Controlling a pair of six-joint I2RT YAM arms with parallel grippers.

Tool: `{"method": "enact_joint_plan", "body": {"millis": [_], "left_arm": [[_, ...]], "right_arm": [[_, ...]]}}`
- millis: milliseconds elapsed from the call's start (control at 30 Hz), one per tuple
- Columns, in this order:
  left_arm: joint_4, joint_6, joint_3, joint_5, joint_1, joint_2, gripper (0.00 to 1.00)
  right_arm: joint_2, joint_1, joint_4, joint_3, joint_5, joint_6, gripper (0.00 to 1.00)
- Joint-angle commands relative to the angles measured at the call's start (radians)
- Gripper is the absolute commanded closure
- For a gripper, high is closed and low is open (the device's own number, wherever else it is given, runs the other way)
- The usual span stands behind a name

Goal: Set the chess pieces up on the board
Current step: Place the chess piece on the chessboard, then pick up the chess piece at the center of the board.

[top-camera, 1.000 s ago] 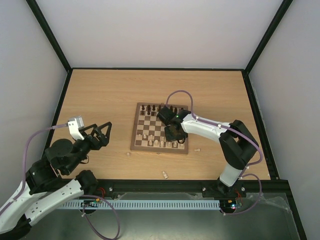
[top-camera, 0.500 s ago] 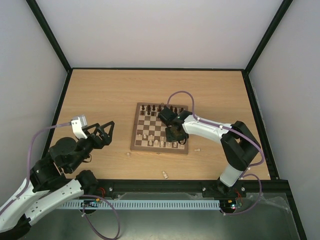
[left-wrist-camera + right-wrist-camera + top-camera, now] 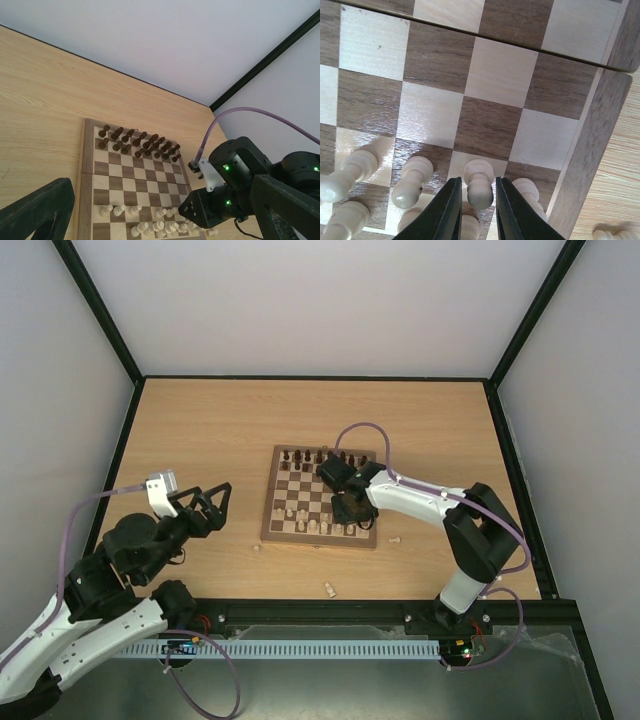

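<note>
The board (image 3: 268, 502) lies mid-table, with dark chess pieces (image 3: 300, 457) in its far rows and pale chess pieces (image 3: 300, 525) in its near rows. My right gripper (image 3: 350, 512) is low over the board's near right corner. In the right wrist view its fingers (image 3: 451, 210) stand a little apart on either side of an upright pale pawn (image 3: 479, 182), with thin gaps showing; the pawn rests on a light square. My left gripper (image 3: 208, 502) hovers wide open left of the board, holding nothing. From the left wrist, the board (image 3: 86, 150) and dark pieces (image 3: 135, 142) show ahead.
Loose pale pieces lie on the table off the board: one (image 3: 329, 589) near the front edge, one (image 3: 395, 539) right of the board, a small one (image 3: 257, 548) at its near left corner. Other pale pieces (image 3: 412, 180) crowd the pawn. The board's frame (image 3: 592, 150) runs just to the right.
The right gripper's jaws have parted slightly off the pale pawn. My left arm has crept a little forward and toward the board.
</note>
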Motion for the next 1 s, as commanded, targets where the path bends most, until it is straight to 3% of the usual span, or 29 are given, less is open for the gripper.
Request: {"method": "enact_joint_plan", "body": {"millis": [0, 167, 267, 300, 400, 467, 767, 967], "left_arm": [[0.038, -0.003, -0.010, 0.002, -0.004, 0.014, 0.01], [0.047, -0.004, -0.010, 0.007, -0.003, 0.037, 0.01], [0.051, -0.002, -0.008, 0.025, -0.004, 0.070, 0.01], [0.043, -0.007, -0.004, 0.028, -0.003, 0.084, 0.01], [-0.004, -0.023, 0.019, 0.031, -0.003, 0.122, 0.01], [-0.042, -0.029, 0.038, 0.043, -0.003, 0.140, 0.01], [-0.240, -0.033, 0.105, 0.182, -0.004, 0.333, 0.01], [-0.246, -0.049, 0.061, 0.288, -0.003, 0.475, 0.01]], "right_arm": [[-0.050, -0.004, -0.039, 0.010, 0.008, -0.011, 0.79], [-0.092, -0.005, -0.059, 0.055, 0.031, -0.016, 0.78], [-0.147, -0.005, -0.060, 0.065, 0.060, -0.015, 0.64], [-0.170, -0.006, -0.056, 0.065, 0.066, -0.014, 0.58], [-0.246, -0.005, -0.040, 0.044, 0.080, -0.017, 0.16], [-0.290, -0.005, -0.036, 0.022, 0.082, -0.017, 0.00], [-0.454, -0.006, 0.038, -0.122, 0.067, -0.025, 0.02], [-0.541, -0.005, 0.089, -0.218, 0.035, -0.029, 0.01]]}}
